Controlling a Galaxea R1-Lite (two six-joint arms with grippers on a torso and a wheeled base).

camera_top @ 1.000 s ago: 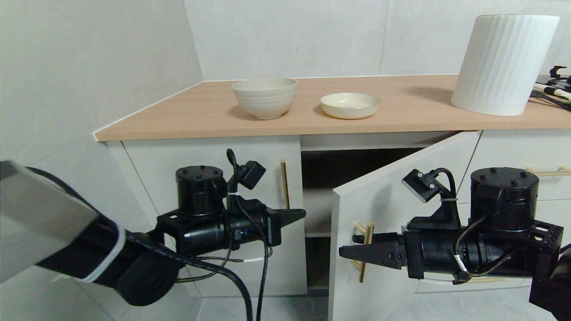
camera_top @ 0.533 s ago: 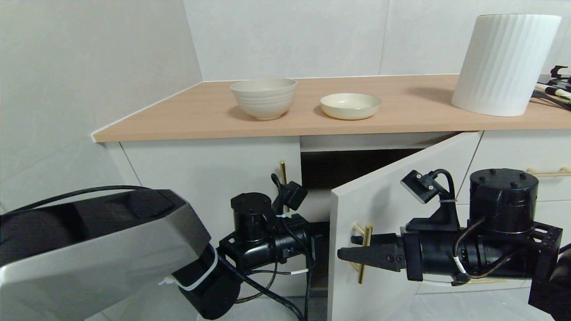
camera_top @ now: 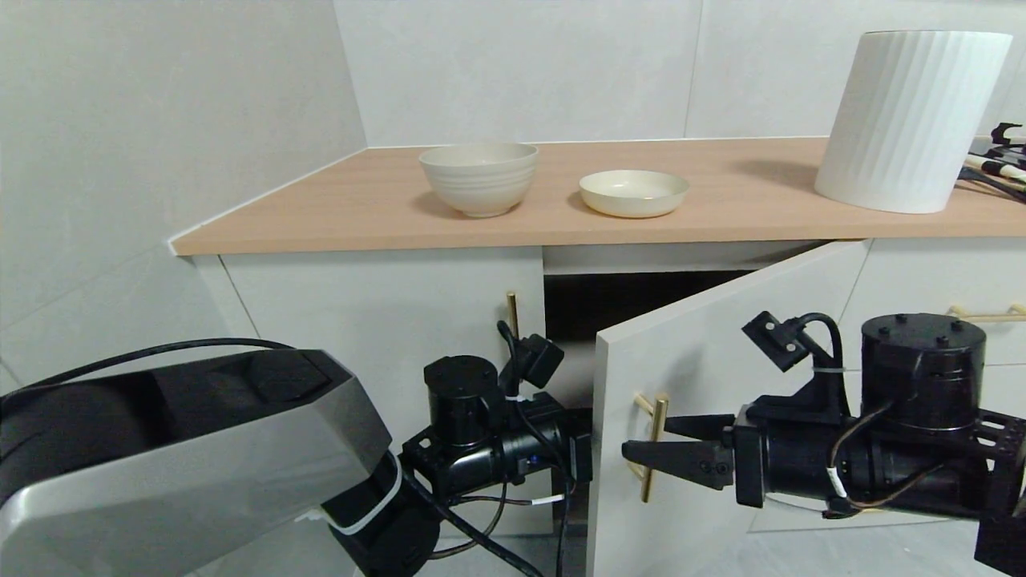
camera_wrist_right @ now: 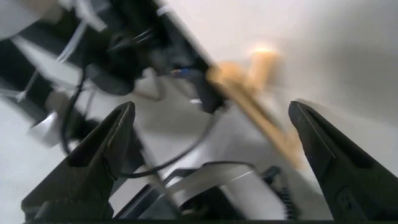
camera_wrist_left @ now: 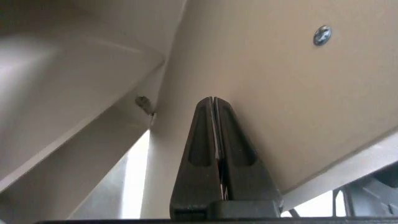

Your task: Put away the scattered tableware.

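Countertop [camera_top: 337, 216] of pale wood runs across the head view above white cabinets. At far left, low down, the left arm reaches into the cabinet opening. We see the left gripper [camera_wrist_left: 213, 109] in its wrist view with fingers pressed together and nothing between them, pointed at a pale inner panel carrying a single screw [camera_wrist_left: 321, 35]. We cannot tell whether the tip touches that panel. Above, on the counter, the ribbed cream bowl [camera_top: 478, 178] stands upright. Just to its right, apart from it, sits the shallow cream dish [camera_top: 633, 192]. Both pieces rest on the counter, well apart from either gripper. Below the bowl, the closed left door carries a brass handle [camera_top: 511, 314]. To its right the cabinet door [camera_top: 705, 336] stands swung open toward us, with dark cabinet interior showing behind its top edge. Its own brass bar handle [camera_top: 651, 449] is mounted vertically near the free edge. The right gripper [camera_top: 648, 437] sits level at this handle with its fingers spread wide. The right wrist view shows the blurred bar between the two fingers [camera_wrist_right: 106, 149], with no contact visible. Farther right on the counter a tall white ribbed container [camera_top: 910, 120] stands upright. A few dark-handled utensils [camera_top: 998, 160] lie at the far right edge beside it.
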